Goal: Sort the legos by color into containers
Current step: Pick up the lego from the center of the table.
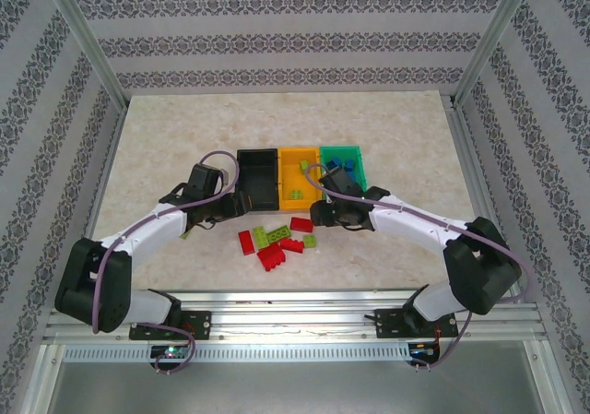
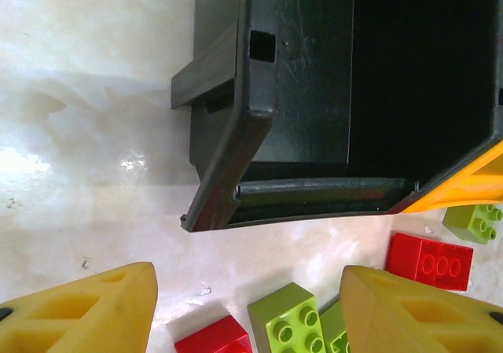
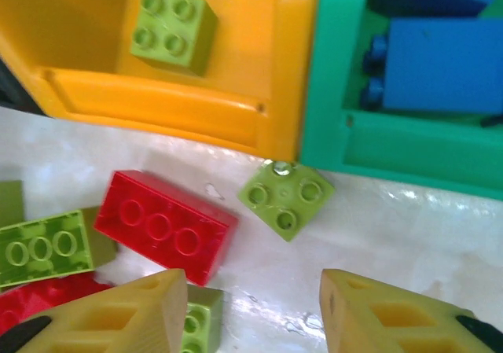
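The black container [image 1: 256, 179], orange container [image 1: 300, 176] and green container [image 1: 355, 151] stand side by side. The orange one [image 3: 118, 93] holds two lime legos [image 3: 173, 31]; the green one [image 3: 330, 93] holds blue legos [image 3: 448, 62]. Red and lime legos [image 1: 277, 239] lie loose in front. My left gripper [image 2: 247, 314] is open in front of the black container [image 2: 314, 93], above a lime lego [image 2: 287, 318] and a red lego [image 2: 216, 339]. My right gripper [image 3: 251, 314] is open and empty, with a lime lego [image 3: 284, 198] and a red lego [image 3: 165, 226] on the table beyond it.
Metal frame posts and patterned walls ring the marble-look table [image 1: 166, 147]. The two arms converge on the lego pile from left and right. More loose bricks, one red [image 2: 431, 261] and one lime [image 2: 474, 221], lie by the orange container's corner.
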You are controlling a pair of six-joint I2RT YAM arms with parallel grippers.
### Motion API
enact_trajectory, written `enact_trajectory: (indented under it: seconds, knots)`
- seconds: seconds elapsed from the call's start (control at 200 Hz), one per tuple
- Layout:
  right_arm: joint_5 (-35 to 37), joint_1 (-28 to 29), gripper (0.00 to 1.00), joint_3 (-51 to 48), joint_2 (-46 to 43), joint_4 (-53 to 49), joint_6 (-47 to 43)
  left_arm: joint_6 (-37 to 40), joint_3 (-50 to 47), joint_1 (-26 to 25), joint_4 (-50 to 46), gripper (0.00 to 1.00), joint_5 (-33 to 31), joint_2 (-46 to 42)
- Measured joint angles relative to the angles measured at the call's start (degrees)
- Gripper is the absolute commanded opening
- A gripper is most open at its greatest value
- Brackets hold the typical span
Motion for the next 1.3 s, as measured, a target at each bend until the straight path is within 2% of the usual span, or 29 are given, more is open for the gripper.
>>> enact_trajectory:
  seconds: [0.325, 0.655, 0.729, 0.824, 0.889, 0.954, 1.299]
  knots:
    - [1.7, 0.0, 0.55, 0.5, 7.8, 4.3, 6.3, 0.0, 0.0, 0.1, 0.0, 0.63, -0.2, -1.2]
    - [3.9, 0.0, 0.52, 5.0, 13.7, 5.3, 6.8, 0.0, 0.0, 0.3, 0.0, 0.63, -0.4, -3.2]
    - [4.2, 0.0, 0.48, 5.8, 15.3, 5.3, 6.8, 0.0, 0.0, 0.3, 0.0, 0.63, -0.4, -3.2]
    - [4.5, 0.0, 0.37, 6.0, 16.3, 5.2, 6.4, 0.0, 0.0, 0.3, 0.0, 0.63, -0.4, -3.2]
    - [5.0, 0.0, 0.30, 6.0, 16.3, 5.1, 6.4, 0.0, 0.0, 0.3, 0.0, 0.63, -0.4, -3.3]
    - [5.6, 0.3, 0.27, 5.7, 16.1, 5.3, 6.3, 0.0, 0.0, 0.3, 0.0, 0.63, -0.4, -3.3]
    - [7.1, 1.0, 0.27, -0.3, 5.5, 2.3, 5.1, 0.0, 0.0, 0.3, 0.0, 0.63, -0.4, -3.2]
